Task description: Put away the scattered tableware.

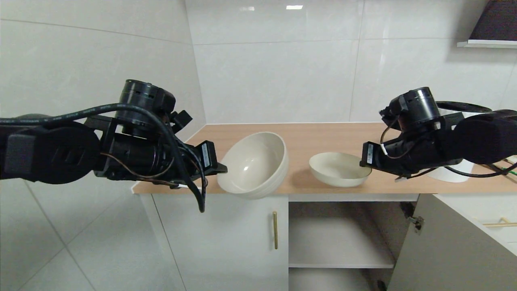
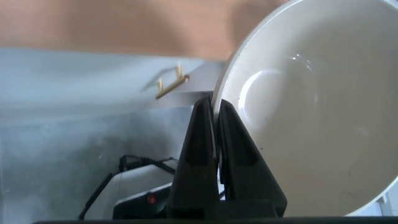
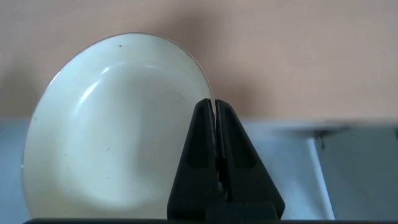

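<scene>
Left gripper [image 1: 223, 169] pinches deep glossy bowl [image 1: 252, 161] — right gripper [image 1: 363, 165], shallow bowl [image 1: 335, 167].

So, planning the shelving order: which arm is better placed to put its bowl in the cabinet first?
Probably right. The right hand grips the shallow bowl directly above the open cabinet shelf; the left hand holds the deep bowl over the closed door.

Cream bowl [image 1: 252, 163]; cream dish [image 1: 337, 169]; tan countertop [image 1: 323, 137]

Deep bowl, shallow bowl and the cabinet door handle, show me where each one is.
deep bowl [image 1: 252, 163], head view, on its inner wall.
shallow bowl [image 1: 337, 167], head view, on its inside.
cabinet door handle [image 1: 275, 229], head view, on the bar's middle.
</scene>
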{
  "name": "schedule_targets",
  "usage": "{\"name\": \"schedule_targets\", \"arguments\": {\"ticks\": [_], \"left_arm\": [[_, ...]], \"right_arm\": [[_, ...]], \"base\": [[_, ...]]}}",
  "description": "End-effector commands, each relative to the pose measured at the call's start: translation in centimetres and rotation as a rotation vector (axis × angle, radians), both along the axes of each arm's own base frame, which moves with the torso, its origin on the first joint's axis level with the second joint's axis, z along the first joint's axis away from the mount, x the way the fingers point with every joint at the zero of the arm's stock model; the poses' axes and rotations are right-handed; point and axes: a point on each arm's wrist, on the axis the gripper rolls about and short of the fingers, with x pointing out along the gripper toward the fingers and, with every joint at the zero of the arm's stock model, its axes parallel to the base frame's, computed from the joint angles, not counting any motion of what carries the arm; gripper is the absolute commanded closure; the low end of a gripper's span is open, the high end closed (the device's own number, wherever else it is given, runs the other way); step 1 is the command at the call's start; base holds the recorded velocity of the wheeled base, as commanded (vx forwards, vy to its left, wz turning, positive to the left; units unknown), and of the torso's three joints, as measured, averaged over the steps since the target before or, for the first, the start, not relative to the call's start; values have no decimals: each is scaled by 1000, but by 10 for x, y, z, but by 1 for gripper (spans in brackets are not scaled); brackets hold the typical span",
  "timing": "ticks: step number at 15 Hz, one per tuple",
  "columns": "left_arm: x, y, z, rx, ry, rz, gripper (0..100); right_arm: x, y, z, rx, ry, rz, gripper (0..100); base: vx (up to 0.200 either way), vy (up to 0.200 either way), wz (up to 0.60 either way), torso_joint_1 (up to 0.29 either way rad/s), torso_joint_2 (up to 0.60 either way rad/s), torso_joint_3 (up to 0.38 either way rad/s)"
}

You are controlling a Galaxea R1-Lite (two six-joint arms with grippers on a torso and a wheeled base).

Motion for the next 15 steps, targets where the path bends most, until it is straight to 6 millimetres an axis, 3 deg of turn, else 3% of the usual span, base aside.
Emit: {"name": "schedule_targets", "arguments": {"ticks": [1,5,10,15], "left_arm": [[-17,7,-7,12,18,2,100],[-19,7,-12,22,26,-3,100],[-18,4,-14,25,31,-10,100],[-17,3,-16,30,39,-12,100]], "right_arm": [[-35,-13,5,-21,15,19,100],[-45,-17,-7,-51,55,44,100],[-46,-17,-10,-62,61,45,100],[-43,-16,-15,-80,75,52,100]], "base": [[0,0,0,0,0,0],[0,0,0,0,0,0],[-200,0,0,8,4,1],[0,0,0,0,0,0]]}}
